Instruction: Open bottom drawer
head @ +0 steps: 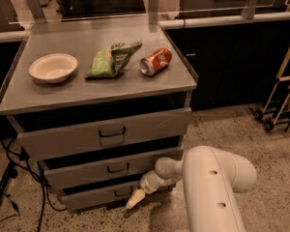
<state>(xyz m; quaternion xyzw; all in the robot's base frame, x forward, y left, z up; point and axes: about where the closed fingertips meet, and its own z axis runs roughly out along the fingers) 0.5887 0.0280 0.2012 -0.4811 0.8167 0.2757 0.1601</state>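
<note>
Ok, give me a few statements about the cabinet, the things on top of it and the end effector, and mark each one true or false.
1. The red soda can lies on its side on the cabinet top. True.
2. The white bowl sits right of the can. False: it is at the left end.
3. The green bag lies between bowl and can. True.
4. The end effector hovers above the bowl. False: it is low, in front of the bottom drawer, just right of its handle.

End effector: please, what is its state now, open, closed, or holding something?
End effector: cannot be told. It is low in front of the bottom drawer, just right of its handle.
</note>
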